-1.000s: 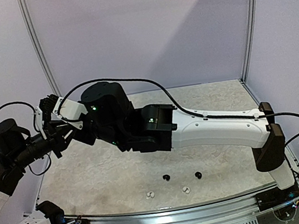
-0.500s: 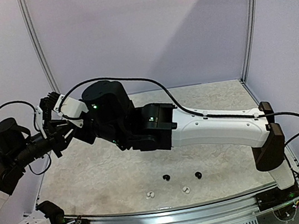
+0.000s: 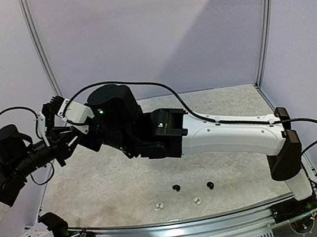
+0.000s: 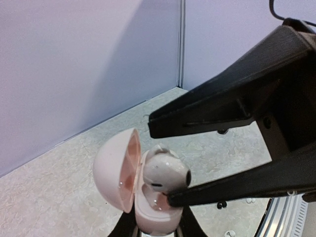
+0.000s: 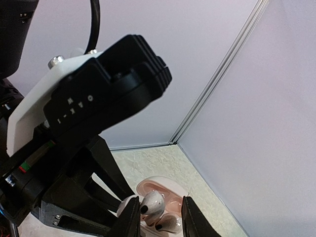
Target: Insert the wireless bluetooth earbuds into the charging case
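Black block (image 5: 49, 113), lettering unclear, nr case (image 5: 165, 189)

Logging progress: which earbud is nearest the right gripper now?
The white earbud in the open pink case, between the fingers of the right gripper; two black earbuds and two white earbuds lie on the table.

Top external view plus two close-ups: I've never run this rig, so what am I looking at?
A left arm and a right arm are bolted at the near edge of a speckled beige table. The top view looks down from behind them; each close-up comes from a camera on one wrist. The left hand grips an open pale pink pebble-shaped charging case in the air. The right hand has its black fingers either side of a small white plastic earbud sitting in that case; whether it grips it is unclear. On the table lie two black earbuds and two white earbuds.
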